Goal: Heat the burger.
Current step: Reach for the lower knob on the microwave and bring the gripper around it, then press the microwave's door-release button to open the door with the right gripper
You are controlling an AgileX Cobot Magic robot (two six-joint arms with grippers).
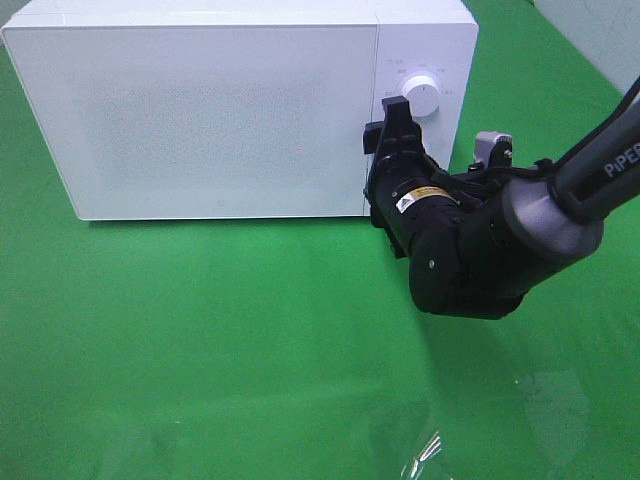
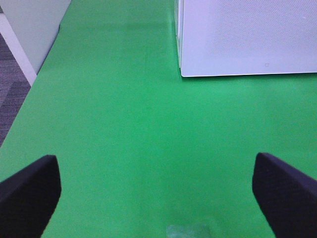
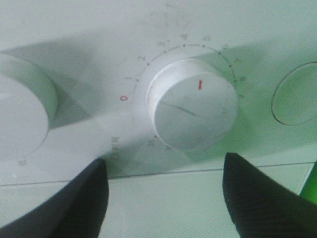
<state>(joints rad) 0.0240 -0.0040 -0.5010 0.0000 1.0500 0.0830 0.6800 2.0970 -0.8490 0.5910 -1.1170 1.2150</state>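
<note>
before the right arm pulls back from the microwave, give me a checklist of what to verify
1. Microwave door shut: ok, it sits flush with the front in the exterior view.
2. Numbered dial set off zero: ok, its red mark points to around 5.
3. Right tool free of the dial: ok, the fingers stand apart and are not pinching it.
4. Burger inside: cannot tell, it shows in no view and the door is opaque.
5. Left tool out of the way: ok, it is open over the bare green table, beside the microwave.
</note>
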